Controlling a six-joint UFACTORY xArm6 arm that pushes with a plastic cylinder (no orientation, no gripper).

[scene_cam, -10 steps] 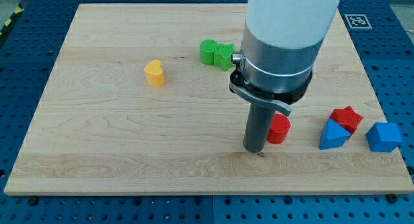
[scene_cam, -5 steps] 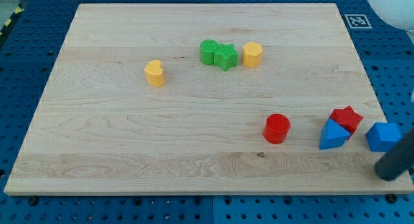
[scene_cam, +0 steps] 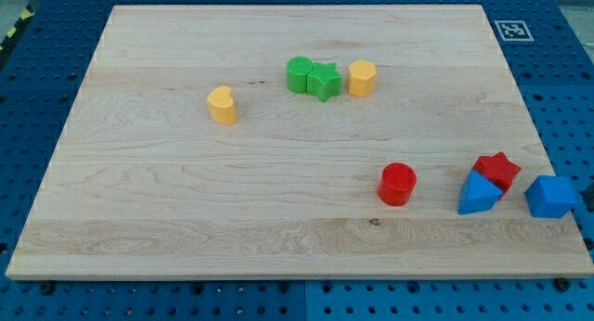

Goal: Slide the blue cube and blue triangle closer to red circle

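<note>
The red circle sits on the wooden board at the lower right. The blue triangle lies to its right, touching the red star behind it. The blue cube sits farther right, at the board's right edge. My dark tip just shows at the view's right edge, beside the blue cube.
A green circle and a green star touch each other at the upper middle, with a yellow hexagonal block just to their right. A yellow heart stands to the left. A marker tag lies off the board's upper right corner.
The arm moved from beside the red circle off to the view's right and is nearly out of view. No block has moved.
</note>
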